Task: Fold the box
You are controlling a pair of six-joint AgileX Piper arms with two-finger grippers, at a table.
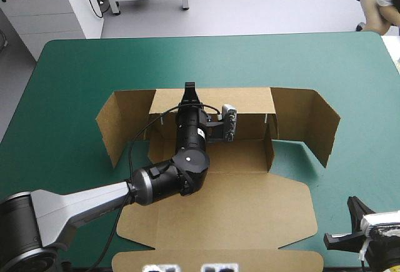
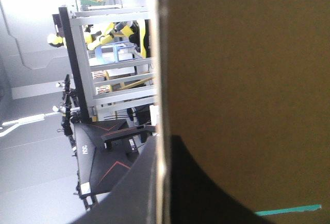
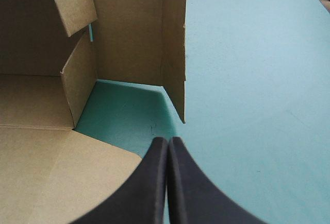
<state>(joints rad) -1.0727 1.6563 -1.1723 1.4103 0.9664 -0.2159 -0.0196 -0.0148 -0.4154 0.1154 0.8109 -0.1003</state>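
The box point(image 1: 250, 206) sits mid-table point(image 1: 69, 84), half formed: its far wall point(image 1: 244, 100) stands upright, the two side flaps point(image 1: 312, 125) stand splayed outward, and the lid point(image 1: 219, 241) lies flat toward the near edge. The left gripper point(image 1: 189, 89) reaches across the base and pinches the top edge of the wall, one black finger on each side of the board, all but closed on it. The right gripper point(image 3: 167, 141) hangs over bare teal-green cover near the right corner of the lid, its fingers pressed together and holding nothing. The main risk, as I judge it, is that nothing pins the base: a pull or push on the wall could slide or tip the whole box instead of bending it at the crease. A pinch on that thin edge could also slip off or buckle the board away from its score line. The splayed flaps may miss their place and jam, and the left arm lying across the base could block them.
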